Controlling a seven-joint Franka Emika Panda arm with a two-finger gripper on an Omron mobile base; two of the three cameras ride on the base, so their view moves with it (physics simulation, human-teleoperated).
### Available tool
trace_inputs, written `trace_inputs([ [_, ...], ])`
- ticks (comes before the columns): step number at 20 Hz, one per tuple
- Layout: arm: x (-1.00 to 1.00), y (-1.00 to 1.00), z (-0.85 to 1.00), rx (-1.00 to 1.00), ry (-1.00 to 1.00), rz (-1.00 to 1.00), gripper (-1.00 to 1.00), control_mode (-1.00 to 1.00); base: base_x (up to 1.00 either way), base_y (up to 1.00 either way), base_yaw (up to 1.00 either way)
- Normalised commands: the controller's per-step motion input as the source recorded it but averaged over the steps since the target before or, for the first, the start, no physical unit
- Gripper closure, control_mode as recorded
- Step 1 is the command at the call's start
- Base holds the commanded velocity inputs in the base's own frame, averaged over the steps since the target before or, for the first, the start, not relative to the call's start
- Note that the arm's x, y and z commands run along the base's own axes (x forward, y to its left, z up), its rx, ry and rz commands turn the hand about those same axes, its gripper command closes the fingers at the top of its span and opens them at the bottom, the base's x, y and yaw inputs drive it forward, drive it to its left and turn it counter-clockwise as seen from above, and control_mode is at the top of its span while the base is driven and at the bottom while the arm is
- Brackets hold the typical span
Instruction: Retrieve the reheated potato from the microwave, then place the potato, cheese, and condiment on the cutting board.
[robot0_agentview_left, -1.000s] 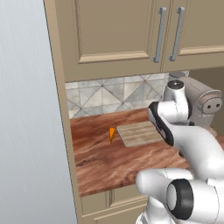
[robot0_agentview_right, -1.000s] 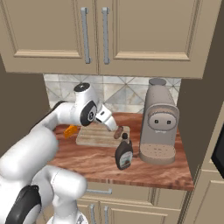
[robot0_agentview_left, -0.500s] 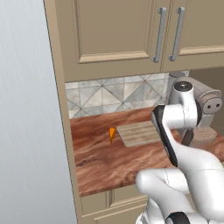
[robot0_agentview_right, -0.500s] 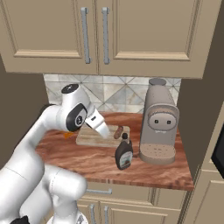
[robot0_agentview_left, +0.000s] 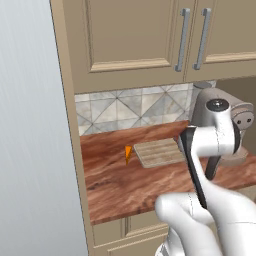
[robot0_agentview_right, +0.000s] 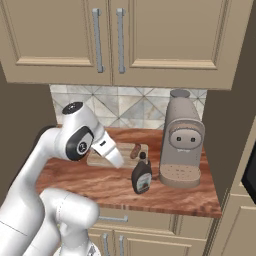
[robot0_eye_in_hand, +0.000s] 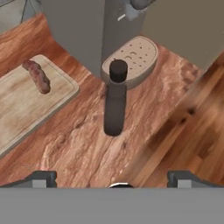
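surface: reddish-brown wood-grain countertop (robot0_agentview_right: 100, 182) | on it: flat pale wooden cutting board with plank stripes (robot0_agentview_left: 157, 152), toward the tiled back wall | small bright orange cheese wedge (robot0_agentview_left: 128, 153) just left of the board | squat dark brown condiment bottle with black cap (robot0_agentview_right: 142, 174) upright, near front | tall beige coffee machine (robot0_agentview_right: 182, 145) just right of bottle

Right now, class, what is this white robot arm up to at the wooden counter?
The small reddish-brown potato already lies on the light wooden cutting board. The bright orange cheese wedge sits on the countertop beside the board, not on it. The squat dark brown condiment bottle stands upright on the counter in front of the beige coffee machine. The open gripper hangs to the left of the bottle, holding nothing, so the bottle looks like its next pick.
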Motion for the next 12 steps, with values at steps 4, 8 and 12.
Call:
trace_inputs([
  [4,-0.28,-0.08,0.05,0.0,0.11,0.0,-1.0,-1.0,0.0,0.0,0.0],
  [8,-0.07,-0.12,0.01,0.0,0.13,0.0,-1.0,-1.0,0.0,0.0,0.0],
  [12,0.07,-0.15,0.0,0.0,0.16,0.0,-1.0,-1.0,0.0,0.0,0.0],
])
